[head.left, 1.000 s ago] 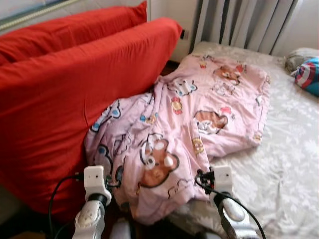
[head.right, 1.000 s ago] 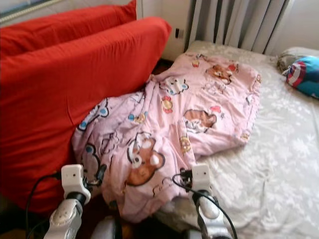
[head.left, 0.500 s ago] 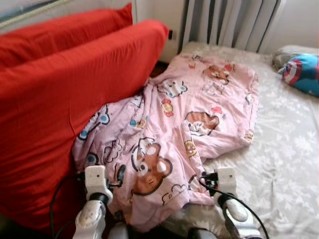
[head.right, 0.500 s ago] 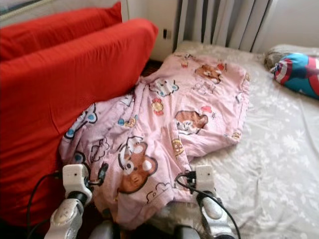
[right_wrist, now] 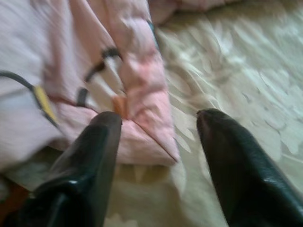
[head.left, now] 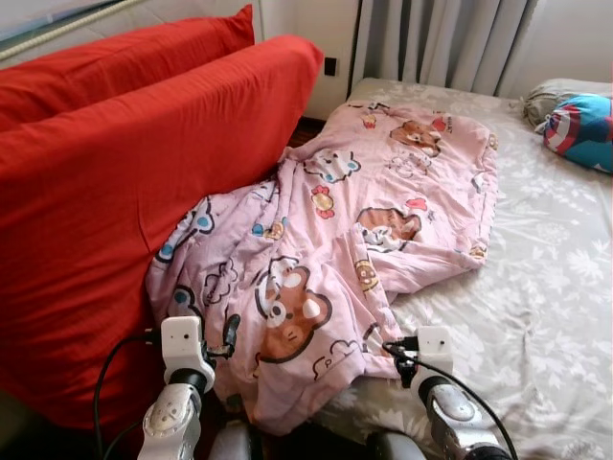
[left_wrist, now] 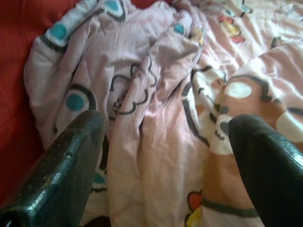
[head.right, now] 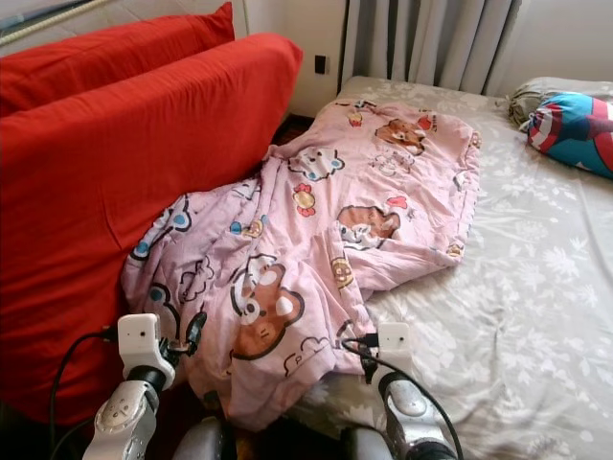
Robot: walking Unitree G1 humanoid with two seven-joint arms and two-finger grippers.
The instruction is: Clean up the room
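A pink cartoon-print blanket (head.left: 354, 230) lies crumpled across the bed (head.left: 536, 316), its near end hanging off the bed's left corner against a big red cushion (head.left: 124, 201). In the left wrist view my left gripper (left_wrist: 165, 142) is open, its fingers (left_wrist: 66, 165) just short of the rumpled blanket (left_wrist: 156, 118). In the right wrist view my right gripper (right_wrist: 158, 127) is open over the blanket's edge (right_wrist: 142, 118), where it meets the floral sheet (right_wrist: 236, 71). Both wrists, left (head.left: 185, 350) and right (head.left: 429, 356), sit low at the bed's near corner.
A second red cushion (head.left: 115, 57) leans behind the first. A blue, red and white shield-print pillow (head.left: 582, 129) rests at the bed's far right. Grey curtains (head.left: 431, 43) hang behind the bed. A wall socket (head.left: 329, 66) sits beside them.
The camera has shifted: the whole scene slid left, showing more of the shield pillow. Both grippers stay open near the blanket's near end.
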